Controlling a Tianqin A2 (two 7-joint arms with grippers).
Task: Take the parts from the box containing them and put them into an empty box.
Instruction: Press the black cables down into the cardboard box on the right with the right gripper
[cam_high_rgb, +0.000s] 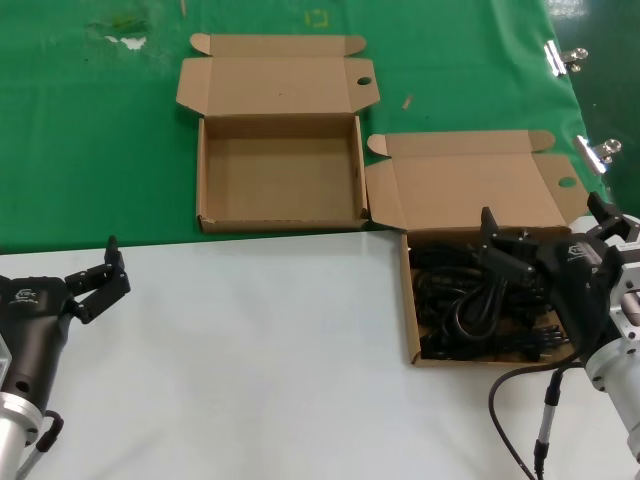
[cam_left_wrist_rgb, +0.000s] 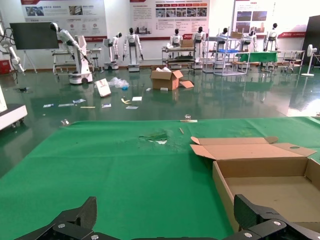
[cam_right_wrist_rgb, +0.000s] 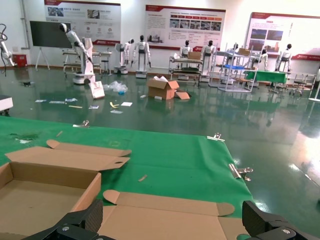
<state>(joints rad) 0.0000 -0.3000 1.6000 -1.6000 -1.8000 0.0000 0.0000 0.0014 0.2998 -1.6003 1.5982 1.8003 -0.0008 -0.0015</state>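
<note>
Plainly, the right hand (cam_high_rgb: 492, 243) hovered with fingers spread wide over the coiled black power cables (cam_high_rgb: 470, 305) in the near box (cam_high_rgb: 410, 330), best lowered astride one bundle, while the empty box (cam_high_rgb: 205, 180) waited and the left hand (cam_high_rgb: 100, 283) idled, spread.

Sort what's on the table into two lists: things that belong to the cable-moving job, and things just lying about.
Job:
- cables, black, piled in the full box
- empty box, lid open
- right gripper, open over the full box
- left gripper, open over the white surface

Lying about:
- binder clips on the green cloth's edge
- small scrap on the cloth
</note>
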